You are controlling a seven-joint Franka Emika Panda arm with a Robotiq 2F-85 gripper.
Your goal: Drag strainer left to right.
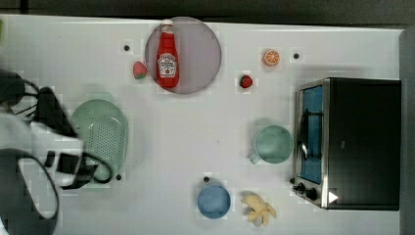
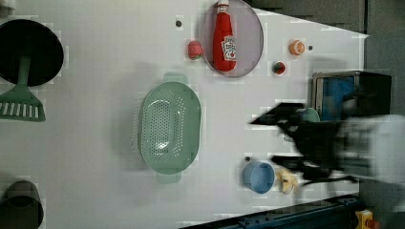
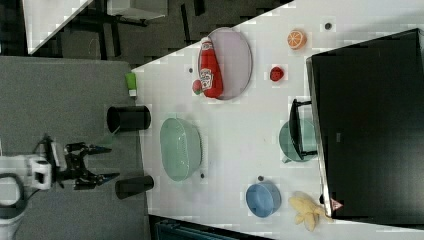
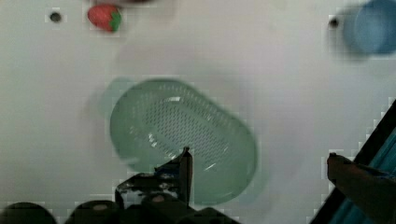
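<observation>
The strainer (image 1: 103, 134) is a pale mint-green oval colander with rows of small holes. It rests upright on the white table at the top view's left, and its bowl is empty. It also appears as the strainer (image 2: 169, 126), the strainer (image 3: 181, 149) and the strainer (image 4: 182, 133). My gripper (image 3: 109, 161) is open, its two black fingers spread wide with nothing between them. It hangs above the strainer without touching it. In the wrist view one fingertip (image 4: 186, 161) lies over the bowl and the other sits beyond the rim. My arm (image 1: 46, 142) covers the strainer's edge in the top view.
A ketchup bottle (image 1: 167, 55) lies on a grey-purple plate (image 1: 200, 54). Two strawberries (image 1: 140, 70), an orange half (image 1: 271, 57), a green mug (image 1: 272, 144), a blue cup (image 1: 214, 200) and a banana (image 1: 259, 208) dot the table. A toaster oven (image 1: 352, 142) stands at the top view's right.
</observation>
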